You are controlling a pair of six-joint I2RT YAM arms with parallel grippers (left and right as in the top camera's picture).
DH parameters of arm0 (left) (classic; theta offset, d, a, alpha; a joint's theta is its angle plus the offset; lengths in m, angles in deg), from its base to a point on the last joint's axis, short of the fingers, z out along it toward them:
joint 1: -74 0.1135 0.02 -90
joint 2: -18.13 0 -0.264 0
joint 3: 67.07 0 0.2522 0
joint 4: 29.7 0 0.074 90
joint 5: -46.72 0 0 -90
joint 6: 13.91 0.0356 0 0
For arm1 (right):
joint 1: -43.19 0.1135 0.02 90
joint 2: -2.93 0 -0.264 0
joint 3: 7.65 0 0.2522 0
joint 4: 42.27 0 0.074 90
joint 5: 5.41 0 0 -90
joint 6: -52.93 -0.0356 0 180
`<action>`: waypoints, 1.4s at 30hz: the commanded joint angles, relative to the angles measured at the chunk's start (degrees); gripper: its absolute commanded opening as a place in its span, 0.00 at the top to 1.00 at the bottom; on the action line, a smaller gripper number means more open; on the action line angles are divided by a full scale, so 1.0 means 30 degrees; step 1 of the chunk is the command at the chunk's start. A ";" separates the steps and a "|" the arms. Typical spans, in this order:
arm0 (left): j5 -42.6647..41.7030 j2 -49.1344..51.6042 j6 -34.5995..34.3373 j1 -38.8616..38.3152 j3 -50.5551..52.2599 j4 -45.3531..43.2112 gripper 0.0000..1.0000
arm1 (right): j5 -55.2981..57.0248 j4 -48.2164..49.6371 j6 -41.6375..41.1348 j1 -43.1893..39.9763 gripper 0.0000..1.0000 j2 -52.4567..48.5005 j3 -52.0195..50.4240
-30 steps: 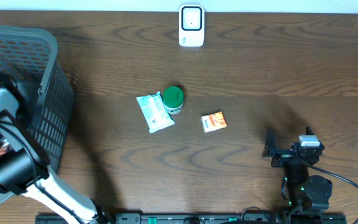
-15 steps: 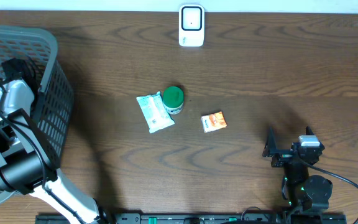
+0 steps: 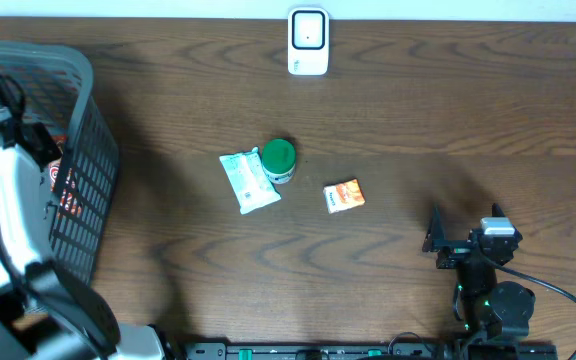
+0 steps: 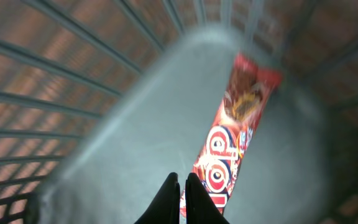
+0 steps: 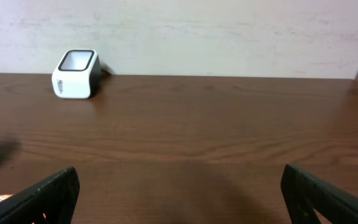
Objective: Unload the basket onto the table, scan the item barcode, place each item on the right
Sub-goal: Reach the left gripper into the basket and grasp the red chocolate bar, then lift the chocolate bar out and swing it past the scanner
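Observation:
A red snack packet lies on the grey floor of the mesh basket, blurred in the left wrist view. My left gripper hangs well above the basket floor, fingers pressed together with nothing between them, and the packet's lower end is just to their right. From overhead my left arm reaches over the basket, hiding its own fingers, and a bit of red packet shows through the mesh. The white scanner stands at the table's far edge. My right gripper rests open near the front right.
A white-and-green pouch, a green-lidded jar and a small orange box lie mid-table. The right wrist view shows the scanner far left against the wall, with my right gripper open over bare wood.
My left arm has swung further over the basket, toward the table's far side. The right arm and the table items have not moved.

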 commanded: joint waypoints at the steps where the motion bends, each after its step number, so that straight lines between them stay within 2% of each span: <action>1: -0.0109 -0.0576 -0.0510 -0.0029 -0.0124 0.0015 0.93 | -0.0029 0.0007 0.0211 0.0117 0.01 0.0102 -0.0073; 2: -0.0109 -0.0510 -0.0678 -0.0029 -0.0117 0.0087 0.78 | -0.0029 0.0015 0.0211 0.0117 0.01 0.0102 -0.0073; 3: -0.0160 -0.0386 -0.0750 -0.0029 -0.0109 0.0189 0.45 | -0.0029 0.0007 0.0211 0.0117 0.01 0.0102 -0.0066; 4: -0.0175 -0.0233 -0.0758 -0.0029 -0.0080 0.0291 0.33 | -0.0029 0.0015 0.0219 0.0117 0.01 0.0102 -0.0066; 5: -0.0175 -0.0073 -0.0750 -0.0029 -0.0066 0.0379 0.15 | -0.0029 0.0007 0.0219 0.0117 0.01 0.0102 -0.0066; 9: -0.0211 0.1195 -0.0721 0.0007 -0.0051 0.0262 0.15 | -0.0029 0.0007 0.0219 0.0117 0.01 0.0102 -0.0066; 14: -0.2645 0.3162 0.0962 0.0007 -0.0051 0.0204 0.15 | -0.0029 0.0015 0.0211 0.0117 0.01 0.0102 -0.0066; 27: -0.2710 0.6572 0.1005 0.0044 -0.0051 -0.0663 0.11 | -0.0029 0.0015 0.0219 0.0117 0.01 0.0102 -0.0066; 34: -0.3694 0.7650 0.0998 0.0087 -0.0051 -0.0852 0.11 | -0.0029 0.0007 0.0219 0.0117 0.01 0.0102 -0.0066; 36: -0.3774 0.7905 0.0998 0.0080 -0.0051 -0.0845 0.25 | -0.0029 0.0007 0.0219 0.0117 0.01 0.0102 -0.0066; 38: -0.3825 0.8116 0.0991 0.0080 -0.0051 -0.0765 0.50 | -0.0029 0.0015 0.0219 0.0117 0.01 0.0102 -0.0066; 39: -0.3825 0.8174 0.0998 0.0080 -0.0051 -0.0699 0.59 | -0.0029 0.0007 0.0219 0.0117 0.01 0.0102 -0.0066; 42: -0.3810 0.8131 0.0998 0.0087 -0.0058 -0.0532 0.66 | -0.0029 0.0015 0.0219 0.0117 0.01 0.0102 -0.0066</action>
